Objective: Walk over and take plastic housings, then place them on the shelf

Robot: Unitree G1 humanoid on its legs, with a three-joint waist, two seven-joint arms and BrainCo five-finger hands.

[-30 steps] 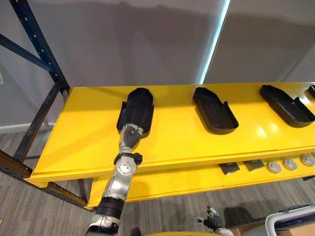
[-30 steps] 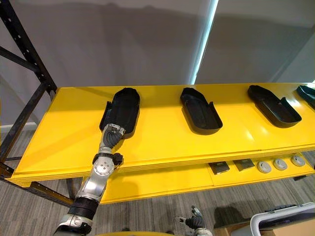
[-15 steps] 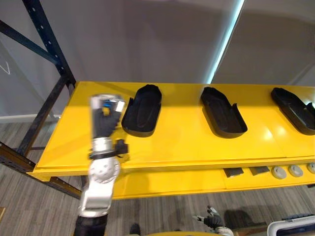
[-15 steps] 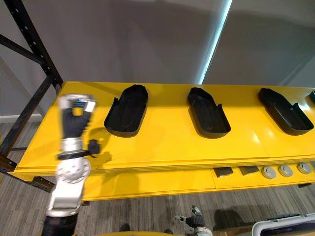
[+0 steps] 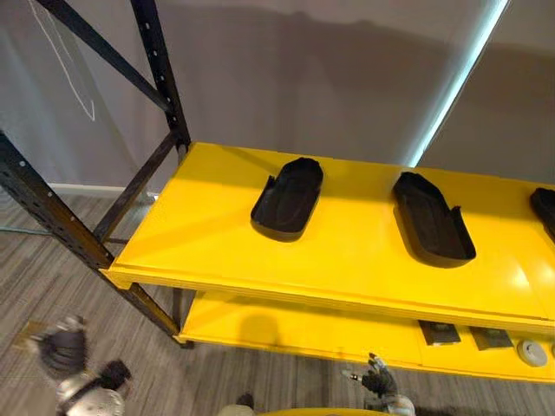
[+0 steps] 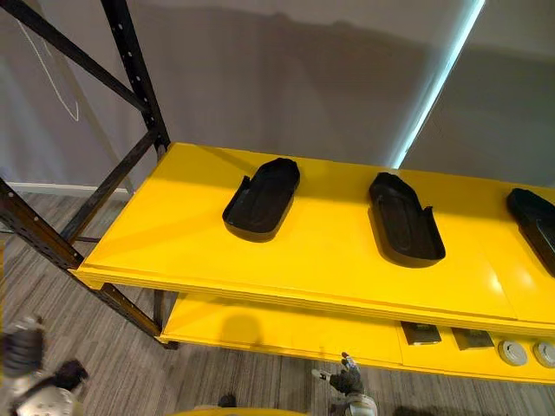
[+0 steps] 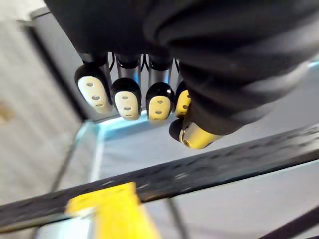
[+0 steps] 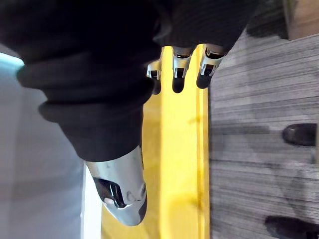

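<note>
Grey wall [image 5: 286,78] at the back, grey striped floor [image 5: 35,277] below; between them we log one dark steel rack with a yellow shelf [image 5: 199,234].

Item 1: rack upright [image 5: 160,69] at the shelf's back left corner, with a second, nearer upright [image 5: 52,225] off the front left corner.

Item 2: three black plastic housings on the shelf, all lying hollow side up and well apart from one another. We find the first housing [image 5: 288,199] in the left half, nearer the back edge than the front. The second housing [image 5: 432,217] lies about mid-shelf. The third housing [image 6: 533,227] lies toward the right and is cut off by the picture's edge.

Item 3: lower yellow shelf [image 5: 295,328], carrying two dark square pieces [image 5: 440,332] and pale round discs [image 6: 513,351] along its front edge at the right.

Item 4: left hand [image 5: 61,351], low over the floor, below and outside the front left corner of the shelf. Its fingers [image 7: 124,97] hang in a loose row, the thumb just beside them, and we see nothing in them.

Item 5: right hand [image 5: 375,381], low in front of the lower shelf, fingers [image 8: 179,74] straight and relaxed with the thumb apart; it carries nothing.
</note>
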